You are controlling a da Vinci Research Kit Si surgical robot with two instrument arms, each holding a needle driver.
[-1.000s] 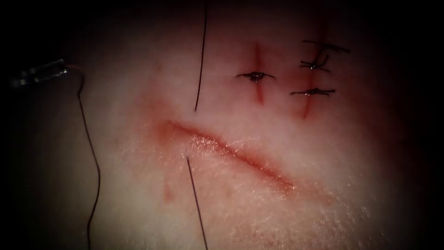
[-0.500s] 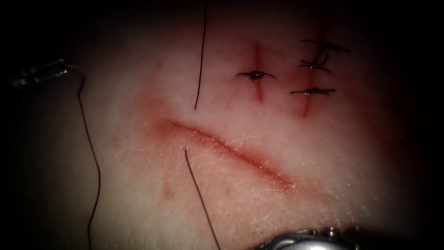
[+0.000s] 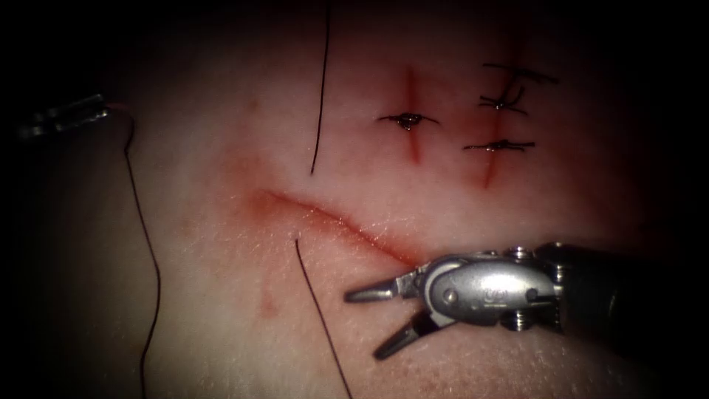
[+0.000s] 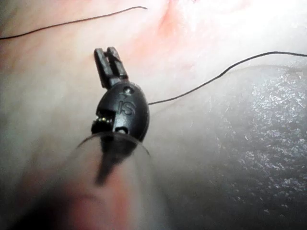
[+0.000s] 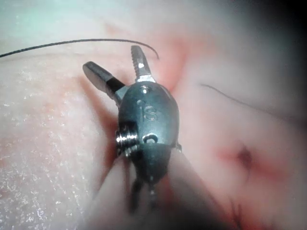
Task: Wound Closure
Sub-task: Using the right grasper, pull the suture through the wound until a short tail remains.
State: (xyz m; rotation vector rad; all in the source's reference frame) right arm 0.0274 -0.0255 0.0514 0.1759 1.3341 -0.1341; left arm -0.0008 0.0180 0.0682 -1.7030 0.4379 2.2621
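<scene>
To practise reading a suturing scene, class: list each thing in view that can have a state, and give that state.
left tool: jaws shut; thread leads off its tip, grip unclear.
right tool: jaws open, holding nothing.
thread: passes under the long cut's left end, untied.
long cut: open.
short cuts: closed by knotted stitches.

A: What crowds the long slanted red cut (image 3: 347,225) in the pale tissue (image 3: 221,310)?

B: The steel right tool (image 3: 380,318), jaws spread and holding nothing, lies over its right end. Thin dark thread (image 3: 319,325) rises from the tissue just left of those jaws.

A: And open room?

B: Bare tissue between that strand and the thread by the dark left tool (image 3: 63,117) at the left edge.
</scene>
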